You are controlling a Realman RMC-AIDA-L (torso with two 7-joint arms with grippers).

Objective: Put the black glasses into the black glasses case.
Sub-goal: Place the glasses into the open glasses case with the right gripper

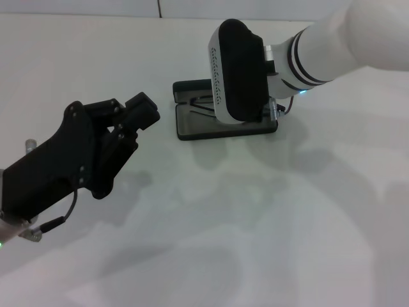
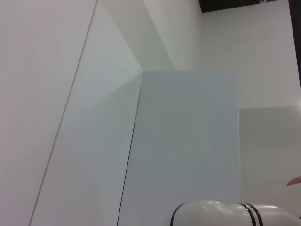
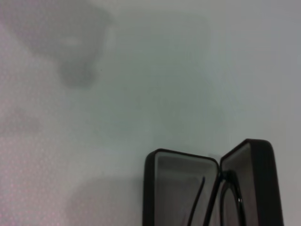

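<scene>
The black glasses case [image 1: 192, 126] lies open on the white table at the middle back, lid hinged up on its far side. It also shows in the right wrist view [image 3: 178, 188], with dark grey lining. The black glasses [image 3: 229, 207] lie inside it; a thin temple arm and one lens rim show. In the head view only thin black lines of the glasses [image 1: 199, 102] show in the case. My right gripper [image 1: 238, 70] hangs directly over the right part of the case and hides it. My left gripper [image 1: 137, 112] is raised at the left, apart from the case.
The white table [image 1: 255, 224] spreads in front of the case, with only shadows on it. The left wrist view shows white walls and a part of the white right arm [image 2: 211, 214].
</scene>
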